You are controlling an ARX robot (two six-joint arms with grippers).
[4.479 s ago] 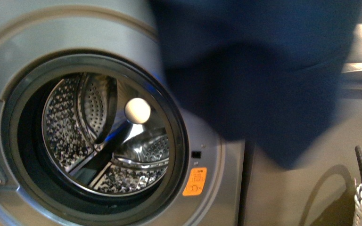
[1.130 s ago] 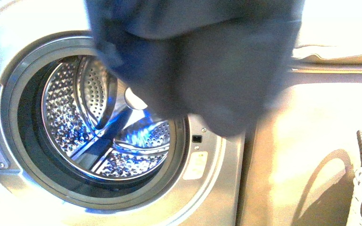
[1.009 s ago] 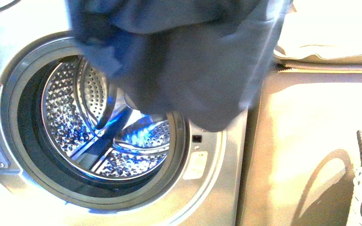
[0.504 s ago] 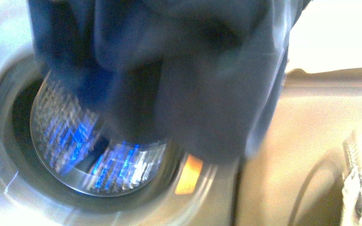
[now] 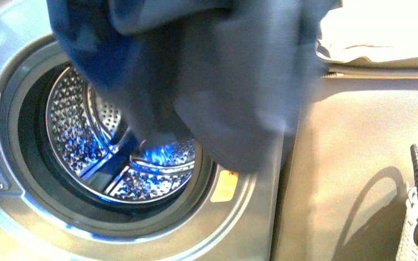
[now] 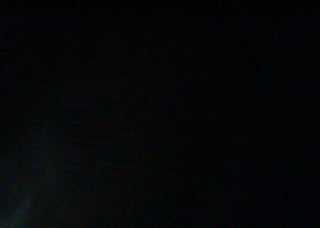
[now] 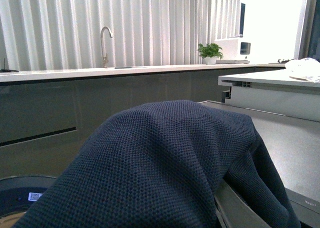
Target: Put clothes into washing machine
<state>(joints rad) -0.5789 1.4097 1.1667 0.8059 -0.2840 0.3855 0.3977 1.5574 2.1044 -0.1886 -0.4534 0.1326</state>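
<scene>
left wrist view: dark | overhead view: clothes (image 5: 223,81) — blurred, top cut off | washing machine (image 5: 250,228) — upper part hidden

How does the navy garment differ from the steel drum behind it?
The garment is dark, soft and matte; the drum is shiny, perforated metal. The garment hangs draped in front; the drum sits behind, partly hidden. Both show blue.

Navy waffle-knit clothes (image 5: 217,81), silver-grey washing machine (image 5: 11,32) — perforated steel drum (image 5: 71,136) lit blue, orange sticker (image 5: 224,186), beige cabinet (image 5: 354,136).
</scene>
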